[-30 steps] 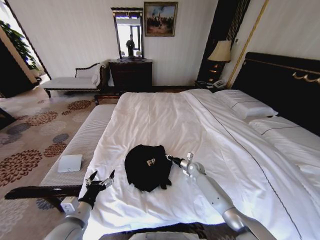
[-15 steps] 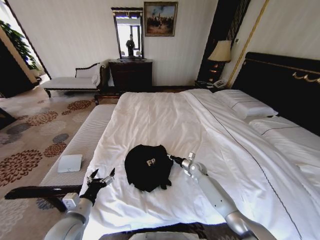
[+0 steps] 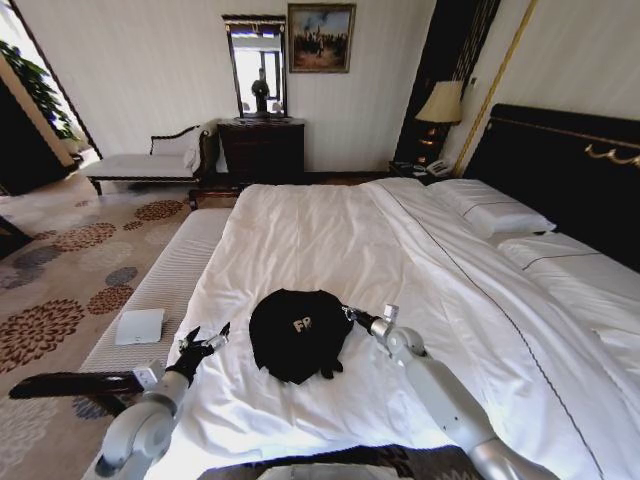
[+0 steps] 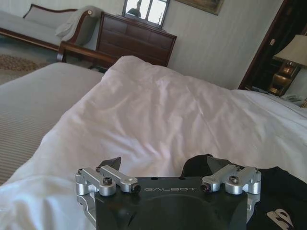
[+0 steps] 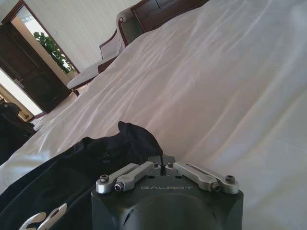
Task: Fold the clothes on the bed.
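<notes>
My right hand has slid back, pinched shut on the rim of the crumpled black cotton T-shirt mid-foot of the white-sheeted bed, left hand inching closer, spread empty, so folding's barely begun.

Hotel bedroom, bed, lamp, dresser

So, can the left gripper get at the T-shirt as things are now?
Probably yes. The left gripper is open over the white duvet, beside the T-shirt, with nothing but bare duvet between them. The right gripper is shut at the shirt's opposite edge, out of its way.
</notes>
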### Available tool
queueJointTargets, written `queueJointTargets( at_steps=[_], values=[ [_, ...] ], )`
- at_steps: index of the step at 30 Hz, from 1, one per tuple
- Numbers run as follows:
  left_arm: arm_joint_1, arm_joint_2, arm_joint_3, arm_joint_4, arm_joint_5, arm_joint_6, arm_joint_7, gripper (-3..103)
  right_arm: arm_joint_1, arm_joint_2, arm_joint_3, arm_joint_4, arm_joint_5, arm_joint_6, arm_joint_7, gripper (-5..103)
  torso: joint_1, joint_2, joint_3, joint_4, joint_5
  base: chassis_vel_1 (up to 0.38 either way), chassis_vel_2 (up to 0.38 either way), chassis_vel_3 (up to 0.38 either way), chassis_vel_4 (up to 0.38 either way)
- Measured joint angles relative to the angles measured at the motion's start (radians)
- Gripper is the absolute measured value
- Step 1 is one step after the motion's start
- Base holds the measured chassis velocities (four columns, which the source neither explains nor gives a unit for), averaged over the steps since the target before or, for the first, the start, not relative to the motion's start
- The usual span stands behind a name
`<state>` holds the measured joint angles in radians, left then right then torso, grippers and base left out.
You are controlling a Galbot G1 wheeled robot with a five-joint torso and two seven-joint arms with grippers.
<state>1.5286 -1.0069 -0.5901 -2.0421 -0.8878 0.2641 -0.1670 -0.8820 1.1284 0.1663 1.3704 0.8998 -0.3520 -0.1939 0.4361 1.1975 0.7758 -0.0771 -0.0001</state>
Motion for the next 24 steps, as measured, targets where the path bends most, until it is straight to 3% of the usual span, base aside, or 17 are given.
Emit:
queueJointTargets(
  at_steps=[5,16,24],
  values=[
    [-0.134,0.03,0.115,0.111,-0.013,0.011,-0.016,100,0.012,0.005,-0.013,-0.001,0.0,-0.001,0.011,0,0.0,0.0,0.0,0.0001,0.0,0.0,0.0,0.0,0.0],
    [-0.462,0.004,0.384,0.351,0.0,0.05,-0.069,100,0.021,0.008,-0.016,-0.012,0.017,-0.011,0.029,0,0.0,0.0,0.0,-0.0002,0.0001,0.0,0.0,0.0,0.0],
    [-0.551,-0.034,0.459,0.464,0.014,0.082,-0.089,100,0.022,0.007,-0.008,-0.016,0.031,-0.018,0.041,0,0.0,0.0,0.0,0.0002,0.0002,0.0,0.0,0.0,0.0]
  ],
)
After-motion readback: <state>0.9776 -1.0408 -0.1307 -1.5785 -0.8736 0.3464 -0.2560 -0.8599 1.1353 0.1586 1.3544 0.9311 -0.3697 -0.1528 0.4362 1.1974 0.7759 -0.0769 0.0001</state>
